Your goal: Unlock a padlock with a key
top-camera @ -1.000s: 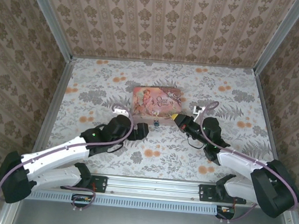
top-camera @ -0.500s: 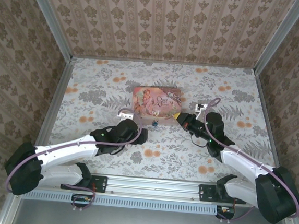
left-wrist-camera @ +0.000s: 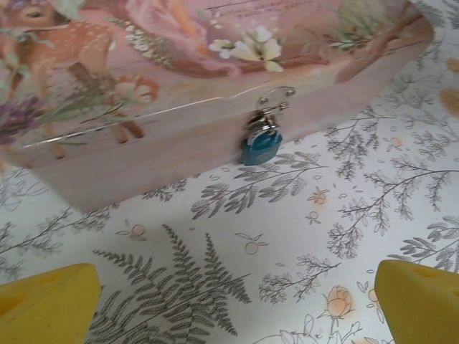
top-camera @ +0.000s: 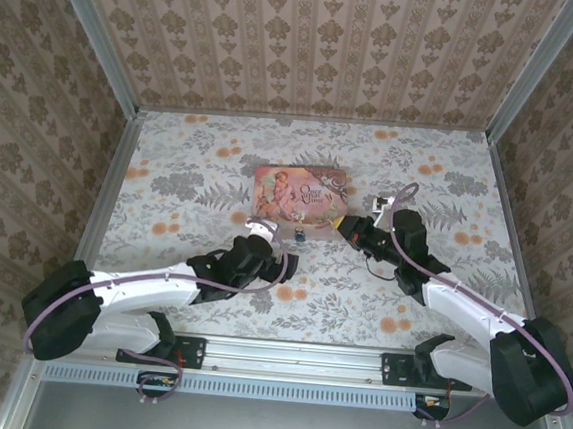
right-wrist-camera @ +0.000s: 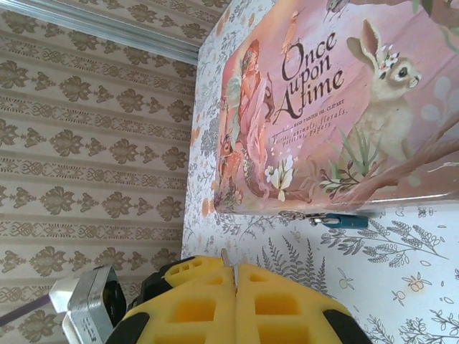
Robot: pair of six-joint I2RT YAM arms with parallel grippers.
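The padlock [left-wrist-camera: 261, 145] has a glossy blue metal body under a bright, polished silvery shackle, hung from a shiny metal hasp [left-wrist-camera: 277, 96]. The pink tin [left-wrist-camera: 143, 72] is smooth printed metal with a soft satin sheen along its lid edge. The table cover [left-wrist-camera: 287, 236] looks matt and flat, a printed floral sheet; paper or cloth, I cannot tell. The fingers [left-wrist-camera: 50, 304] of the left gripper [left-wrist-camera: 237, 308] are matt yellow and slightly grainy, like moulded plastic, as on the right gripper [right-wrist-camera: 235, 276]. The key [right-wrist-camera: 225, 256] is a dull grey metal sliver. The walls [top-camera: 311, 46] are matt patterned paper; the front rail [top-camera: 294, 358] is brushed metal.
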